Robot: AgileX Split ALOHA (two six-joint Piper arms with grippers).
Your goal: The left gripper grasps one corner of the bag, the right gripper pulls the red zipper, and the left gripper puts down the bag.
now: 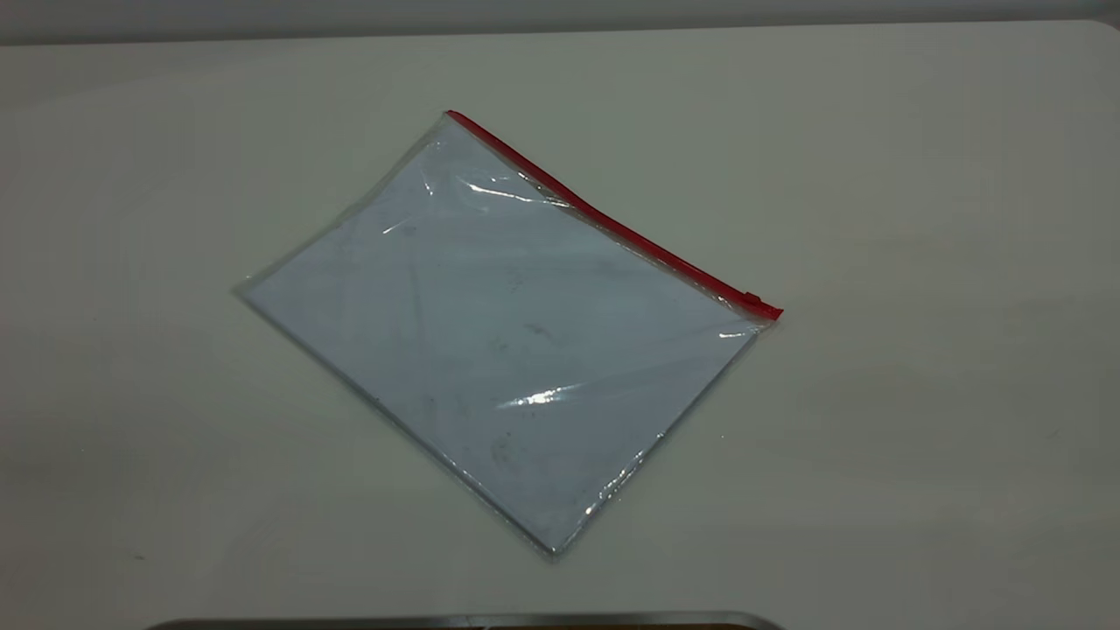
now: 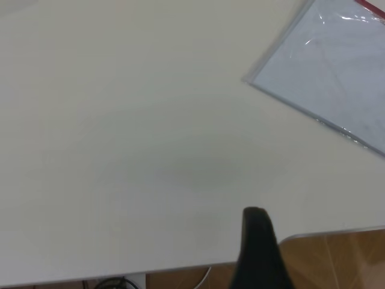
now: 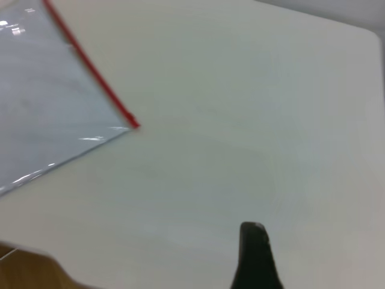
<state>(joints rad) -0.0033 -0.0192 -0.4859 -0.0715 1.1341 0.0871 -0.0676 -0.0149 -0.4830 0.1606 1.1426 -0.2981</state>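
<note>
Both my claws, the left gripper [image 2: 260,250] and right gripper [image 3: 255,256], hover well apart from the bag [image 1: 499,332] ahead, red zipper [image 1: 612,223] untouched; their openness I cannot tell.

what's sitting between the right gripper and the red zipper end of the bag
Nothing: in the right wrist view only bare white table separates the right gripper from the red zipper on the bag.

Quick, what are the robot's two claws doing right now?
Left gripper: off the bag, holding nothing; open or shut cannot be told.
Right gripper: the same, holding nothing.
</note>
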